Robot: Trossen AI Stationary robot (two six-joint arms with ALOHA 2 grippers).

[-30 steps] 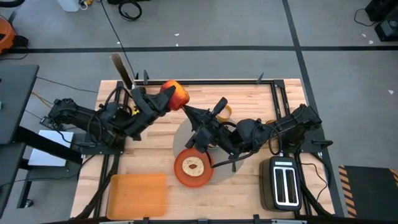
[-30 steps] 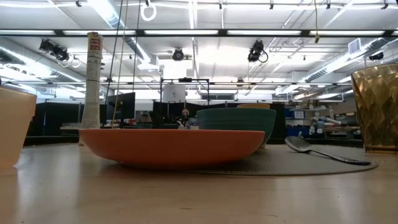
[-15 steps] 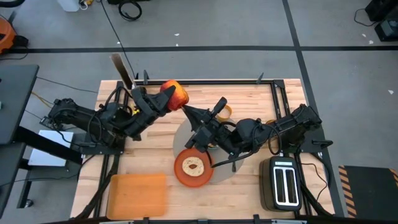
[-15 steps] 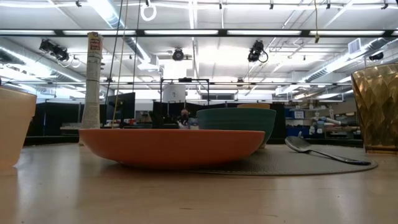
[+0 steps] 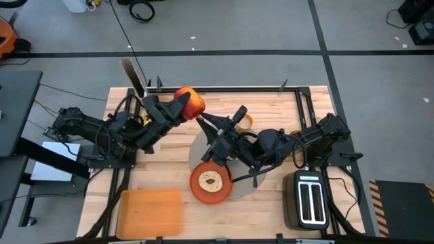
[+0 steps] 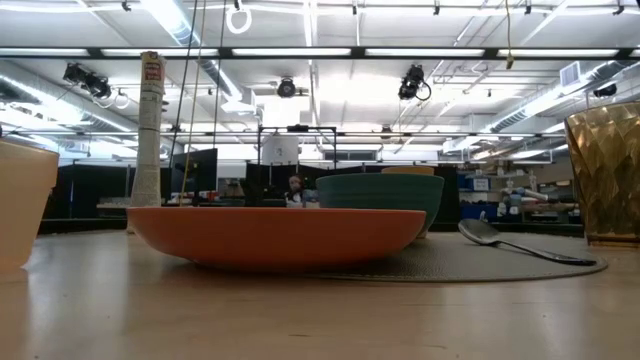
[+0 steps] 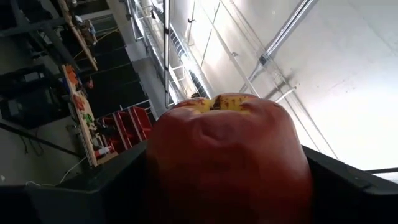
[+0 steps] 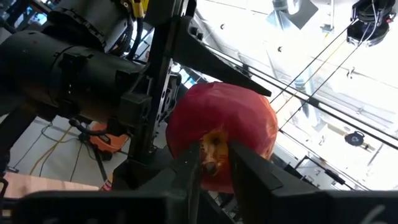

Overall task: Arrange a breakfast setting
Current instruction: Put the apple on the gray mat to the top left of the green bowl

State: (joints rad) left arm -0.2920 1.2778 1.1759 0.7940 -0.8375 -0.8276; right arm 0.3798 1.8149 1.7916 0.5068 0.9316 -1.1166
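The left gripper (image 5: 182, 108) is clamped on the red apple (image 5: 190, 102). It holds the apple up in the air, above the far side of the wooden table (image 5: 169, 169). In the left wrist view the apple (image 7: 229, 165) sits between the two dark fingers (image 7: 112, 186).

The right gripper (image 5: 207, 123) is just beside the apple and points at it. Its fingers (image 8: 186, 165) are close together, and their tips are right in front of the apple (image 8: 222, 135). It is hard to tell if they touch it.

Below the right arm lies the large round grey mat (image 5: 196, 150). The orange plate (image 5: 211, 182) sits on the near edge of the mat, with a bagel half (image 5: 211, 181) on it. In the low view the teal bowl (image 6: 380, 196) stands behind the plate (image 6: 276, 236), and the metal spoon (image 6: 520, 243) lies on the mat (image 6: 470, 263). The small yellow cup (image 5: 245, 122) is near the far edge of the mat.

The toaster (image 5: 310, 199) stands at the near right corner of the table. An orange board (image 5: 150, 211) lies at the near left.
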